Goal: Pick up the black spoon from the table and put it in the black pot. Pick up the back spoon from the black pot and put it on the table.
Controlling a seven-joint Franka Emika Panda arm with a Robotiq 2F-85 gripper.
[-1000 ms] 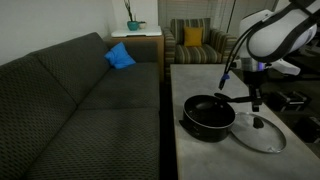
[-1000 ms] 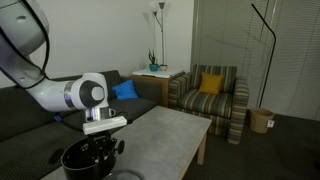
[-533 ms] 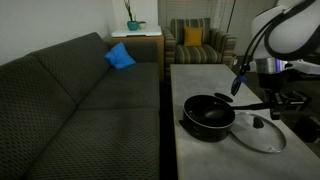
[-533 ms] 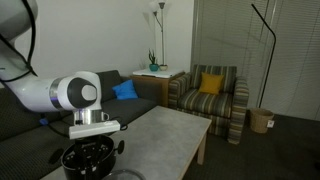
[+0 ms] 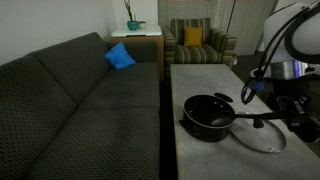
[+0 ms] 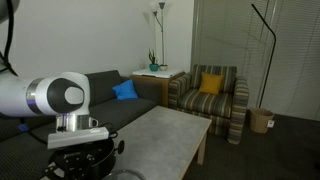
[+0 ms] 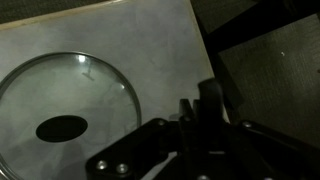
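Jaws clamped on the black spoon (image 5: 258, 117), held level over 1 glass lid (image 5: 262, 137), tip pointing 9 o'clock at the rim of the black pot (image 5: 207, 116). Lid lies by the 3 o'clock edge of the counter (image 5: 200, 78); bare top stretches toward 12 o'clock.
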